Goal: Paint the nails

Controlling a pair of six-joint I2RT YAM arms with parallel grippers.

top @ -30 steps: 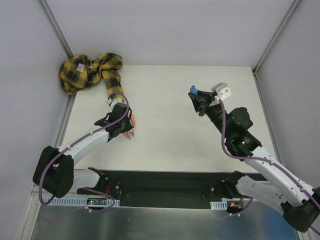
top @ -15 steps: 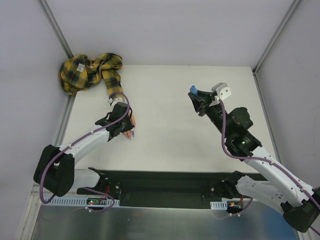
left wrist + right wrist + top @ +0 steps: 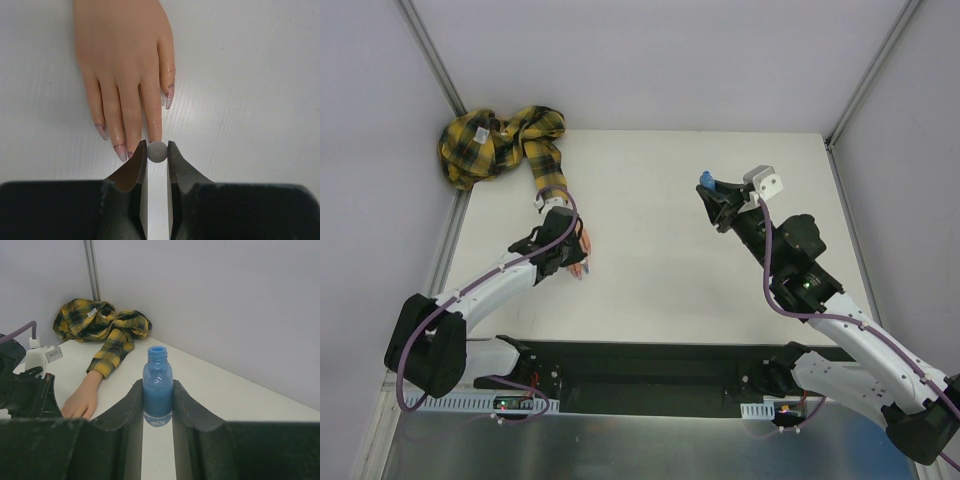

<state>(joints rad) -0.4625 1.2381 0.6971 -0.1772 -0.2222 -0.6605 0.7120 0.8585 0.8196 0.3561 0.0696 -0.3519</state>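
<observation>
The left end effector (image 3: 157, 150) is closed narrowly on a small grey round knob (image 3: 157, 152), which sits over one finger's tip of the flesh-coloured mannequin hand (image 3: 120, 50) lying flat on the white bench (image 3: 250, 75). The long pointed nails (image 3: 170, 96) are glossy and streaky pinkish-purple. Beyond the hand's wrist bunches a yellow-black plaid sleeve (image 3: 500, 140). Well right of the hand, the right end effector (image 3: 157, 387) clasps an uncapped blue bottle (image 3: 157, 375).

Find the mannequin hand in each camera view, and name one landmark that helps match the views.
Top: left of centre, hand mostly hidden under the left gripper, fingertips showing.
Left wrist: upper centre, fingertips by the gripped grey knob.
Right wrist: lower left, left of the bottle.
Landmark: plaid sleeve at its wrist, in top and right wrist views; cropped out of left wrist.
</observation>
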